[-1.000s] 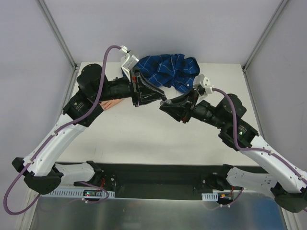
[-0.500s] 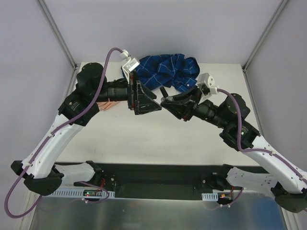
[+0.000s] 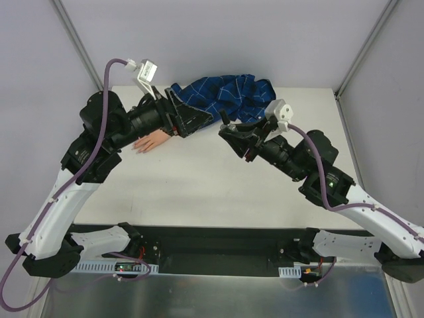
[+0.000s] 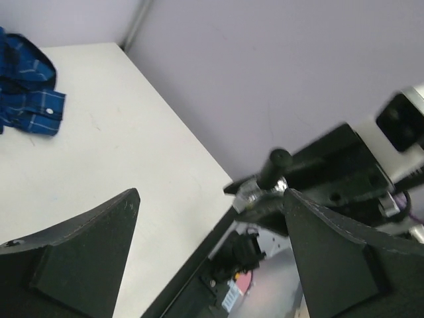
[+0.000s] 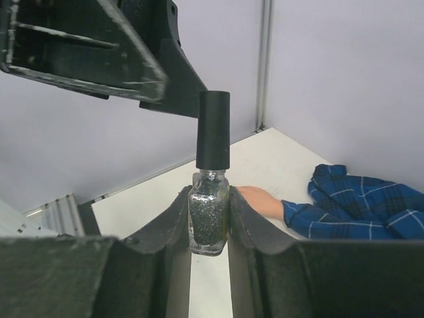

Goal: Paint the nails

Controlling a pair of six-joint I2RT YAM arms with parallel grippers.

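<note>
A small glass bottle [image 5: 209, 222] of dark glitter polish with a black cap [image 5: 212, 130] stands upright in my right gripper [image 5: 209, 202], which is shut on its body. From above, that gripper [image 3: 230, 130] hovers over the table's middle rear. My left gripper [image 3: 202, 125] is open and holds nothing, a short way left of the cap. Its wrist view shows the bottle [image 4: 266, 182] beyond its wide jaws [image 4: 212, 228]. The peach dummy hand [image 3: 151, 140] lies flat at the left, partly under the left arm. Its blue checked sleeve [image 3: 228, 96] trails right. The nails are too small to make out.
The white table [image 3: 199, 185] ends at a black rail [image 3: 218, 242] by the arm bases. Grey walls and metal posts [image 3: 76, 43] close in the back and sides. The bunched sleeve lies along the far edge.
My left gripper has opened and drawn back to the left, away from the bottle's cap, uncovering more of the dummy hand. My right gripper has carried the bottle slightly farther back.
</note>
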